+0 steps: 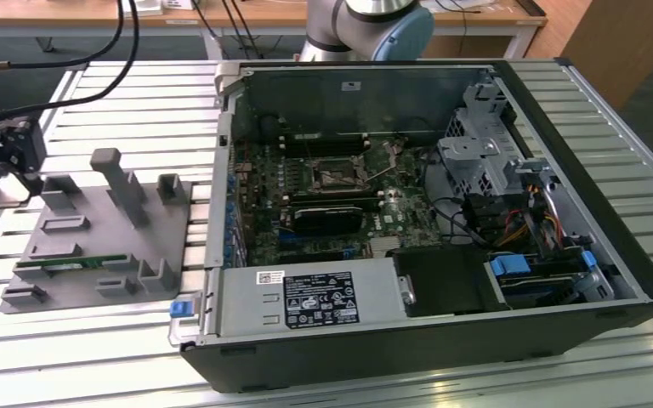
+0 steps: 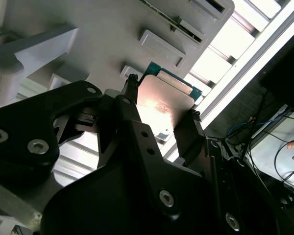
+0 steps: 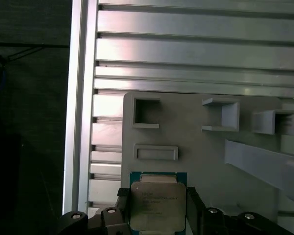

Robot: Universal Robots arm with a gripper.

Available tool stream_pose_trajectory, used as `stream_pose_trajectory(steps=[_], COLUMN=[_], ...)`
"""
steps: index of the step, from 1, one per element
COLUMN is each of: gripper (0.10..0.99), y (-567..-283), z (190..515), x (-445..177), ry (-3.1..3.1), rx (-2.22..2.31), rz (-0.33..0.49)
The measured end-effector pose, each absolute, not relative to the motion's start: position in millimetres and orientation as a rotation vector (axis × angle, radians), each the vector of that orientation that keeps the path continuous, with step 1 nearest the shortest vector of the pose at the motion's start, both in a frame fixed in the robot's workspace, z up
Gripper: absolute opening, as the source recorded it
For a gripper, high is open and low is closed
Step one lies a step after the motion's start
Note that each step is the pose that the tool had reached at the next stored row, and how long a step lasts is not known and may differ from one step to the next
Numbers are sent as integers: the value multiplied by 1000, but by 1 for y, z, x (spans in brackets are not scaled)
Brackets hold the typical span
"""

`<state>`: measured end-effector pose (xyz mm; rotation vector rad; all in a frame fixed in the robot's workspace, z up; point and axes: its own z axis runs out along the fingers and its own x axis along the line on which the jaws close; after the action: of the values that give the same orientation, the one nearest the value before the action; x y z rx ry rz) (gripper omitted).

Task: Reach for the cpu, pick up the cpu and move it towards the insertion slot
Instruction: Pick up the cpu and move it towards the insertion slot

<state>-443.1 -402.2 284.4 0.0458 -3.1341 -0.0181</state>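
Note:
The cpu is a flat square chip with a silvery top and a green rim. It sits between the two dark fingers of my gripper, which is shut on its opposite edges, above the grey fixture plate. In the exterior view the gripper hangs at the far left, over the plate's outer end. The insertion slot, a small square socket with a metal frame, lies on the motherboard inside the open computer case, far to the exterior view's right of the gripper.
The grey fixture plate carries upright posts and a green memory stick. A black cooler block sits just in front of the socket. Cables and drive cages crowd the case's right side. The table is slatted aluminium.

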Motion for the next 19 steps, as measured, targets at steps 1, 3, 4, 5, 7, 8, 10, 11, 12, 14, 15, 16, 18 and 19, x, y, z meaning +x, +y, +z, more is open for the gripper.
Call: stream_pose_trajectory(steps=[1,3,4,5,7,8,10,11,12,14,15,16,18,19], gripper=[541,541,541,541,541,541,541,541,541,541,541,541,541,541], y=[-402,-402,-402,-402,-402,-402,-402,-402,-402,-402,-402,-402,-402,-402], z=[285,288,289,290,293,294,297,299,301,305,307,308,311,312], x=[-443,-443,-443,-443,-443,-443,-443,-443,-443,-443,-443,-443,-443,-443], ry=[-3134,-3134,-3134,-3134,-3134,-3134,-3134,-3134,-3134,-3134,-3134,-3134,-3134,-3134], rx=[46,46,46,46,46,46,46,46,46,46,46,46,46,46], rz=[-18,-18,-18,-18,-18,-18,-18,-18,-18,-18,-18,-18,-18,-18])
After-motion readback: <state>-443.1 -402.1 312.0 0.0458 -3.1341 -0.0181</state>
